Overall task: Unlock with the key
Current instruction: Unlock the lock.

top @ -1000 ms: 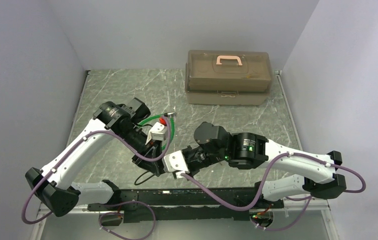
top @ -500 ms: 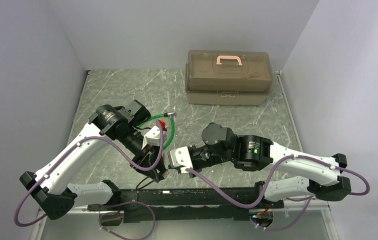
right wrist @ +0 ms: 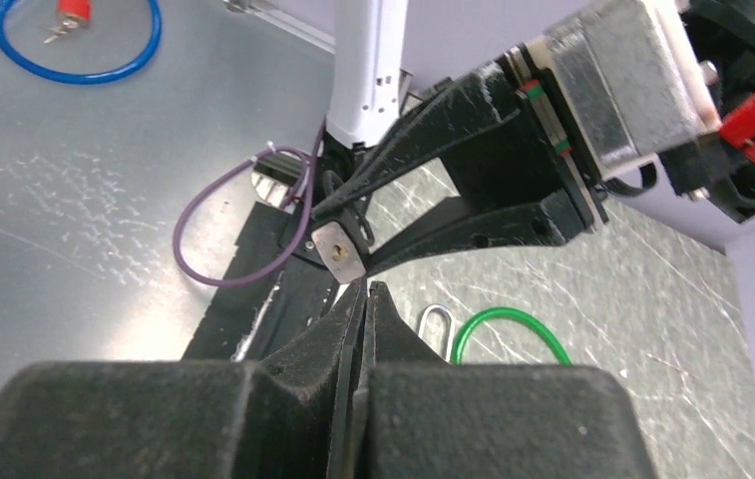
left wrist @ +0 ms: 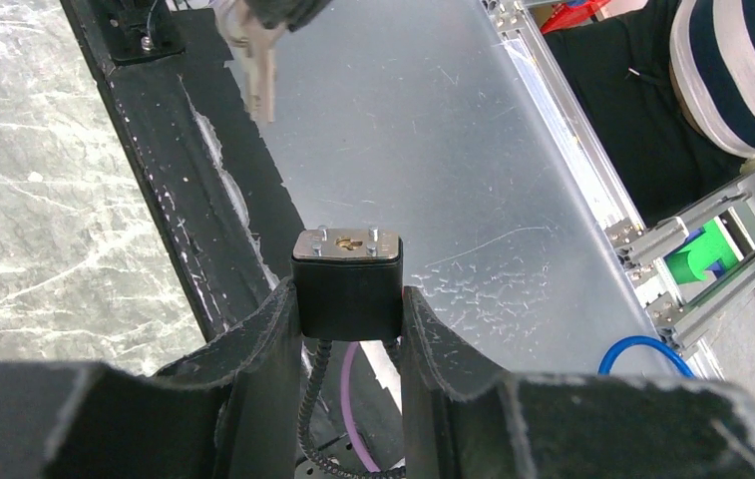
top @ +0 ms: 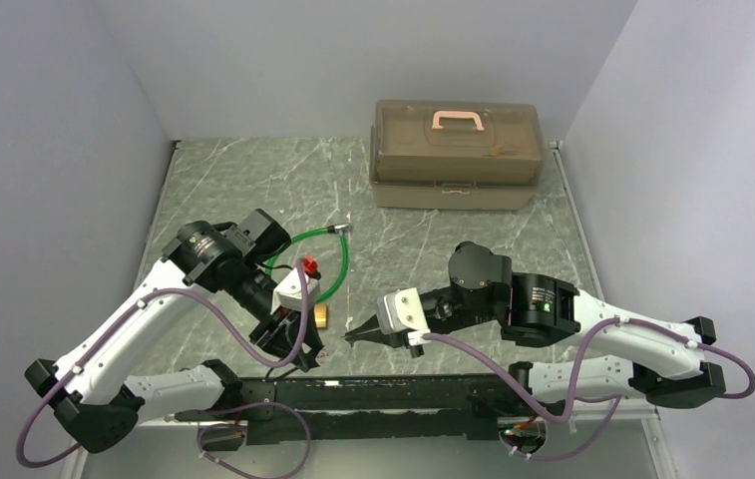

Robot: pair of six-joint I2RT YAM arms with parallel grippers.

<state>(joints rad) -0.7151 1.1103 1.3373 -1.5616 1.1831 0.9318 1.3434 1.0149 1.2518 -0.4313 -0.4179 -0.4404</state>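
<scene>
Black-bodied padlock (left wrist: 345, 271) clamped in left claw (left wrist: 348, 297), right claw (top: 351, 338) pinched shut, seemingly on key (left wrist: 265, 80), now drawn back from padlock.

Bright silver metal keys (left wrist: 261, 70), lock (left wrist: 346, 289) in matt black casing with brushed metal face, left gripper pads (left wrist: 263, 349) rough matt black, toolbox (top: 456, 155) translucent brown plastic, tabletop (top: 233, 190) veined stone-look.

Left arm (top: 114, 331) and right arm (top: 632, 329) are presenting white link shells and black cylindrical joint housings. Purple cables (right wrist: 179, 238) are looping along both. Right gripper (right wrist: 365, 289) is showing matte black, rough-textured fingers (right wrist: 283, 399).
</scene>
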